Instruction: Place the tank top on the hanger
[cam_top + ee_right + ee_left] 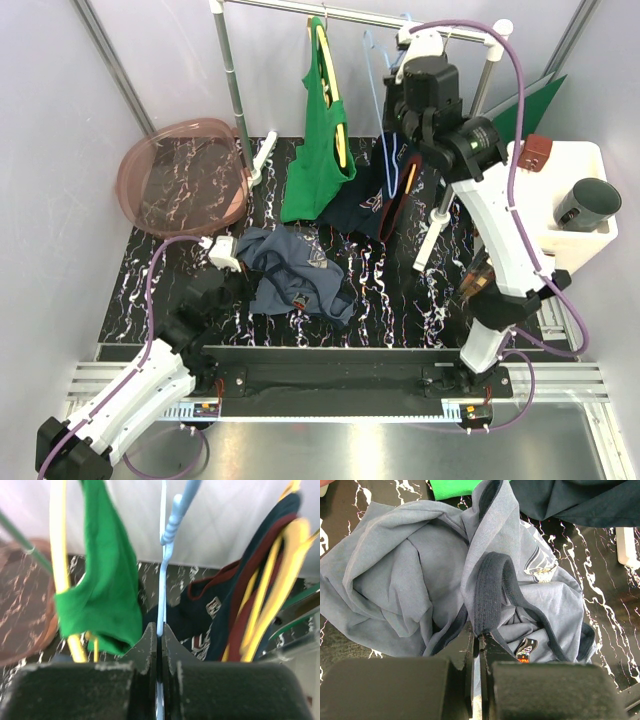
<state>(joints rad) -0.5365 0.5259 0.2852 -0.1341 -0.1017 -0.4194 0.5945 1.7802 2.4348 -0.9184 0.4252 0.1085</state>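
The tank top [295, 275] lies crumpled on the bench [400, 300], near its front edge and left of centre, with its small light print facing up. The left fingers [470, 650] are low at its left edge and pressed together, with only a sliver of gap between them. They pinch the dark-trimmed strap where it loops down to their tips. The rest of the fabric is bunched in folds beyond them.

The right arm reaches up to the rail [360, 14] at the back. The right fingers [150, 640] are closed tight on the thin wire of the hanger [161, 580], which rises straight up from between them. In the top view the hanger is bare and sits between the two other garments on the rail.

To the left of it, a green top [320, 140] hangs on a yellow hanger [60, 555]. To the right, a navy top [375, 200] with red trim hangs on another yellow hanger, its lower part drooping toward the bench just behind the tank top.

A reddish mesh basket [130, 165] sits at the back left of the bench, close beside the tank top. A white box [560, 165] at the right edge holds a dark cup [588, 203].
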